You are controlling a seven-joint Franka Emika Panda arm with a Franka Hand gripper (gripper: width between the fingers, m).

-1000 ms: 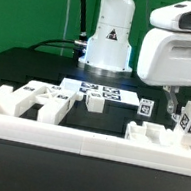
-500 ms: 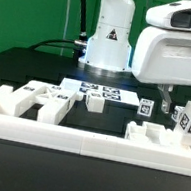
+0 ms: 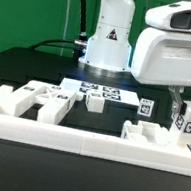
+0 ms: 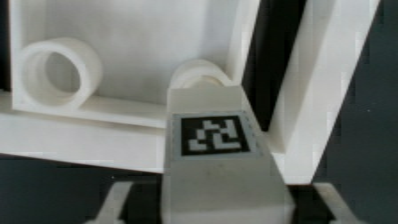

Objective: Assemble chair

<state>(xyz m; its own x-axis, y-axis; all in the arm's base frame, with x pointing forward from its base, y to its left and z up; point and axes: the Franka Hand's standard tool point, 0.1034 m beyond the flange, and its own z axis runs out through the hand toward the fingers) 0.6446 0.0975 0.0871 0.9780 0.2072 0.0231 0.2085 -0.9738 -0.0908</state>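
Note:
My gripper (image 3: 179, 110) hangs at the exterior view's right and is shut on a white chair leg (image 3: 190, 122) with a square tag, standing in the corner of a white notched block. In the wrist view the leg (image 4: 217, 140) stands between my two fingers (image 4: 128, 195), tag facing the camera. Behind it lie a white chair part with a round hole (image 4: 63, 75) and an upright white slab (image 4: 306, 90). Notched chair blocks (image 3: 42, 99) lie at the exterior view's left, a small block (image 3: 95, 102) lies in the middle, and another tagged piece (image 3: 145, 107) lies beside my gripper.
The long low white barrier wall (image 3: 76, 136) runs along the front. The marker board (image 3: 105, 89) lies flat before the robot base (image 3: 107, 45). A white notched block (image 3: 153, 134) sits by the wall under my gripper.
My gripper has shifted slightly toward the exterior view's left and kept its height, and the leg has moved with it.

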